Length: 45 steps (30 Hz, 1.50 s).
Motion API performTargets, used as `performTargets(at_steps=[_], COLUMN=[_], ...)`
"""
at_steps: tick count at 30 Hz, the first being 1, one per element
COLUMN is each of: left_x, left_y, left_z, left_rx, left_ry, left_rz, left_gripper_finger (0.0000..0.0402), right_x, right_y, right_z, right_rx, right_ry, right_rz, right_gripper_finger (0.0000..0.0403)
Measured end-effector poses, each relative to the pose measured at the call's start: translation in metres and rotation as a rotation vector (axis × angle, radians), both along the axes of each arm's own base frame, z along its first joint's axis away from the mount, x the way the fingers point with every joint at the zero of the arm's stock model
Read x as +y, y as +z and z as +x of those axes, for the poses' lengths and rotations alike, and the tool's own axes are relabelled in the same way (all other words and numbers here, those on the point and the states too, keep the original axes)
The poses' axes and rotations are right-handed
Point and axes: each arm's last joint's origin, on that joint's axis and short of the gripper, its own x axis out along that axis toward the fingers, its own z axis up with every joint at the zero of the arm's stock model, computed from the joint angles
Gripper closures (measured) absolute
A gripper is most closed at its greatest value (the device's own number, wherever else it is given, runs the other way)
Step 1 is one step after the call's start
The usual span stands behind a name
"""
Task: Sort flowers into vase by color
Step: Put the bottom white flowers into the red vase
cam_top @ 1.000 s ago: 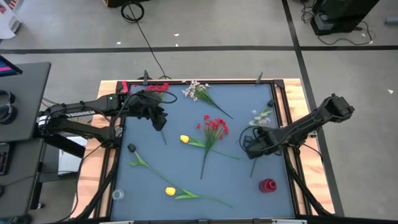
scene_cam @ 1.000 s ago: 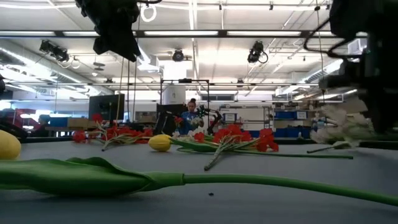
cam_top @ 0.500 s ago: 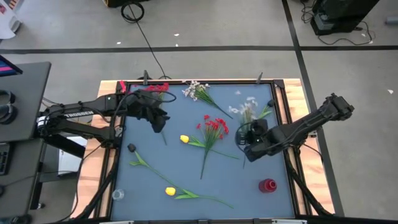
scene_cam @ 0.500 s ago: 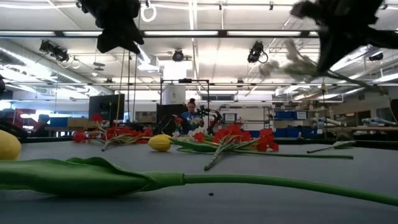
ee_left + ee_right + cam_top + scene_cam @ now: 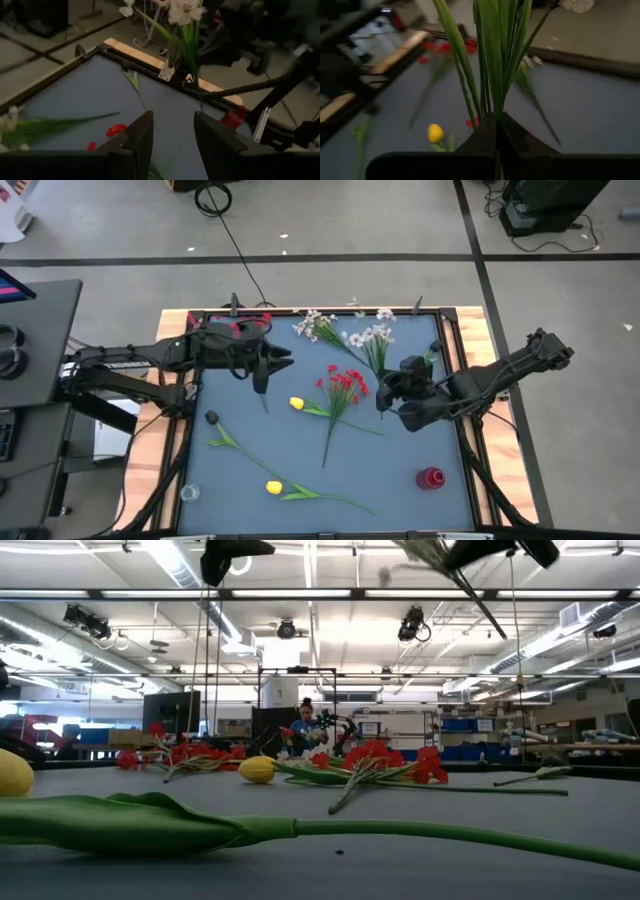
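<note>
Above the right half of the table, the right gripper (image 5: pixel 385 392) is pinched tight on the stems of a white flower spray (image 5: pixel 368 340), lifted clear of the blue table top (image 5: pixel 420 500). The spray's long axis runs from the gripper toward the far edge of the table, blossoms leading and stems trailing back through the fingers; in the right wrist view the green stems (image 5: pixel 490 60) rise straight out from between the closed fingers. A small red vase (image 5: pixel 430 478) stands near the table's front right corner, on the near side of the gripper, opposite to where the blossoms point. By this layout, the stems would have to be swung round and tipped end-down before they could go into any vase.

The left gripper (image 5: pixel 268 365) hovers half open and empty over the far left of the table, near a red flower (image 5: pixel 250 323) at the far edge. The right arm is clearly nearer the vase.
</note>
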Motion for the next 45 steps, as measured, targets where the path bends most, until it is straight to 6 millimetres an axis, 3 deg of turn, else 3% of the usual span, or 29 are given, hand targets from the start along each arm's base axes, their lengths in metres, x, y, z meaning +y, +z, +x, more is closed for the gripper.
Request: performTargets(at_steps=[11, 18, 24, 35, 42, 45], left_x=[-0.021, -0.031, -0.032, -0.027, -0.024, -0.025], left_y=[-0.004, 0.004, -0.001, -0.006, 0.002, 0.002], left_z=[0.025, 0.033, 0.056, 0.081, 0.095, 0.104], left_rx=[-0.062, -0.178, -0.272, -0.42, -0.428, -0.354], left_ry=[-0.099, -0.128, -0.123, -0.149, -0.204, -0.221], left_rz=[0.041, 0.072, 0.079, 0.085, 0.093, 0.105], left_gripper_finger=[0.0242, 0.0181, 0.0142, 0.0179, 0.02, 0.0212], right_x=[-0.012, -0.016, -0.023, -0.033, -0.036, -0.036], right_y=[0.043, 0.057, 0.071, 0.076, 0.069, 0.071], right_z=[0.01, 0.02, 0.027, 0.04, 0.055, 0.055], right_rx=[-0.109, -0.177, -0.279, -0.378, -0.39, -0.403], right_ry=[0.249, 0.348, 0.411, 0.517, 0.548, 0.547], right_rz=[-0.185, -0.268, -0.331, -0.326, -0.327, -0.342], right_gripper_finger=[0.0394, 0.0394, 0.0394, 0.0394, 0.0394, 0.0394])
